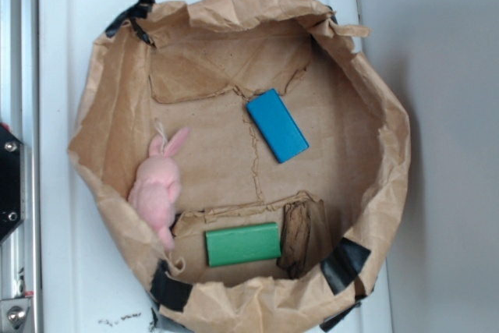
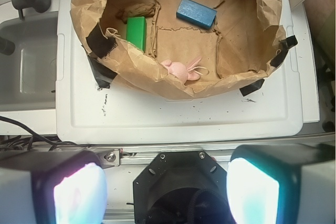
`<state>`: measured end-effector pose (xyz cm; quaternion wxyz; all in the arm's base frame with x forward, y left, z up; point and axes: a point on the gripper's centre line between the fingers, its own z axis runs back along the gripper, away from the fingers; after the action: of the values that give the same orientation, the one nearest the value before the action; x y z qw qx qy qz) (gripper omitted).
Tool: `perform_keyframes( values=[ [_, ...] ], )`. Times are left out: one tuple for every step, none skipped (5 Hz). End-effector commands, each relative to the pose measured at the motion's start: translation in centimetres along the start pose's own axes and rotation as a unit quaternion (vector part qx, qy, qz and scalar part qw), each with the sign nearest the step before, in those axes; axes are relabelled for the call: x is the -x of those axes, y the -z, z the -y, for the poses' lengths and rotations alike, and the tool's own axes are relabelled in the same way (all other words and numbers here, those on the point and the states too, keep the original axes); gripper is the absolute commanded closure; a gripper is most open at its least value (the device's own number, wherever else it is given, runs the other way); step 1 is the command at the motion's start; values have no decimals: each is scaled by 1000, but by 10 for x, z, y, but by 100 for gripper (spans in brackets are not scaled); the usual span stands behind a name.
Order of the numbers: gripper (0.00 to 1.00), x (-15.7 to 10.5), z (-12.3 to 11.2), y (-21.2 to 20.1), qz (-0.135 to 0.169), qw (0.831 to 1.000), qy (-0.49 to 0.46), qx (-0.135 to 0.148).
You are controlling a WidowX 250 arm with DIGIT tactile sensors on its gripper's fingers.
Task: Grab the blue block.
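Two blocks in a paper bag (image 1: 374,91), blue block (image 1: 277,125) (flat), green block (image 1: 242,244), gripper (image 2: 167,190) spread apart, empty.

The blue block (image 1: 277,125) is a flat, bright blue rectangular slab with smooth, plain faces. It lies flat on the brown paper, turned at a diagonal, untouched. In the wrist view the blue block (image 2: 196,12) sits well ahead of the fingers (image 2: 253,192), clear of both and slightly toward the right one.
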<state>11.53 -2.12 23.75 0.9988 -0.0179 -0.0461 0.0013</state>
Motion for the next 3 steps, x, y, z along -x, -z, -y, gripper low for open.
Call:
perform_keyframes(
  values=[
    [0, 0, 0, 0, 0, 1000, 0, 0],
    [0, -49, 23, 13, 4, 997, -71, -2],
    [0, -100, 28, 20, -6, 993, -115, -5]
  ],
)
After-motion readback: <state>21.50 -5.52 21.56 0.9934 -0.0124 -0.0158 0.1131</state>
